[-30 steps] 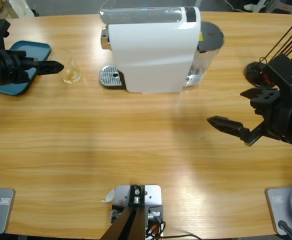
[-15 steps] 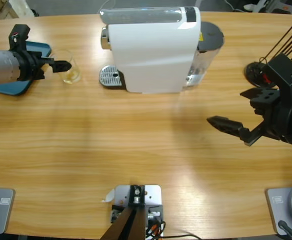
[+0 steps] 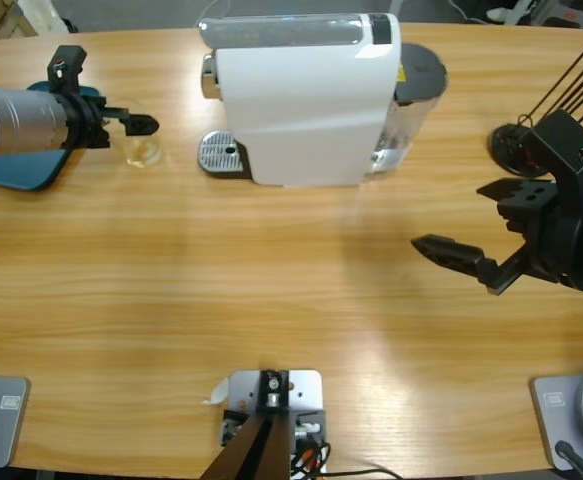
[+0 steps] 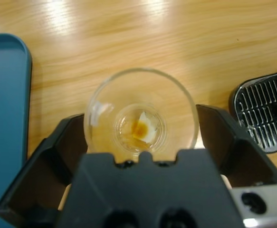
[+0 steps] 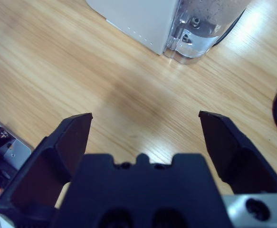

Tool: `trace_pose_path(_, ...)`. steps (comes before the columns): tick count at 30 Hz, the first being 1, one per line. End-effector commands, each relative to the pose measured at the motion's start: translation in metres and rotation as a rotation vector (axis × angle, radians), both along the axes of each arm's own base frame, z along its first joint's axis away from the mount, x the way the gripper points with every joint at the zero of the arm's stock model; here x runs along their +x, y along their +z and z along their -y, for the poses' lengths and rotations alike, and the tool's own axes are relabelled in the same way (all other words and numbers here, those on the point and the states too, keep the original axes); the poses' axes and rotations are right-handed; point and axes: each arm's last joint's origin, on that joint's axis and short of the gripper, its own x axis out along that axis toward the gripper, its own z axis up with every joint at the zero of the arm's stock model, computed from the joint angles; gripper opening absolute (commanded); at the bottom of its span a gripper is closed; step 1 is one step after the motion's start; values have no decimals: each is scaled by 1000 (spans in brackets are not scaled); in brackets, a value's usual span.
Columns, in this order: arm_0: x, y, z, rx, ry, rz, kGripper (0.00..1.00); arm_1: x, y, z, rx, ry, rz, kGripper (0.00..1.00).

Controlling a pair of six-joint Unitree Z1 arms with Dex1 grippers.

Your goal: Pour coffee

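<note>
At the upper left of the high view, the left end effector [image 3: 139, 126] straddles the glass [image 4: 140, 116] of coffee [image 4: 139, 129], jaws wide, apparently readying a grip, while the right end effector [image 3: 461, 255] waits wide open.

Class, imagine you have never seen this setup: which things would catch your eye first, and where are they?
The big white coffee machine stands at the table's far middle. Beside its drip grille, the left gripper has open jaws around a clear glass holding a little amber coffee, next to a blue tray. The right gripper hangs open over bare wood.

No readable text, labels or numbers anywhere.
</note>
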Motion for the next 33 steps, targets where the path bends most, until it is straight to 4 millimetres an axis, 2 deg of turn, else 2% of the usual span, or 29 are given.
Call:
trace_pose_path(1,11,-19,0,27,-2,-43,780,0,-9,4,-18,-3,-19,1000)
trace_pose_path(5,10,-22,0,33,-4,-51,549,1,-9,5,-17,-9,-18,1000)
trace_pose_path(8,8,-22,-1,44,-19,-49,434,5,-7,9,-8,-31,-20,1000)
trace_pose_path(10,6,-21,-2,47,-31,-51,434,4,-7,11,-2,-29,-19,1000)
trace_pose_path(12,1,-13,2,17,-79,-38,434,4,-6,11,2,-28,-18,1000)
trace_pose_path(18,-22,42,11,-24,-270,-3,434,3,-6,12,6,-29,-15,1000)
trace_pose_path(21,-26,65,12,-28,-327,12,434,4,-7,11,5,-25,-18,1000)
trace_pose_path(24,-25,80,14,-29,-369,15,434,8,-7,10,-4,-13,-20,1000)
trace_pose_path(28,-21,89,20,-37,-439,-2,434,13,-5,12,-13,-10,-13,1000)
trace_pose_path(33,-9,80,30,-24,-522,-61,434,10,-4,15,5,-4,-12,1000)
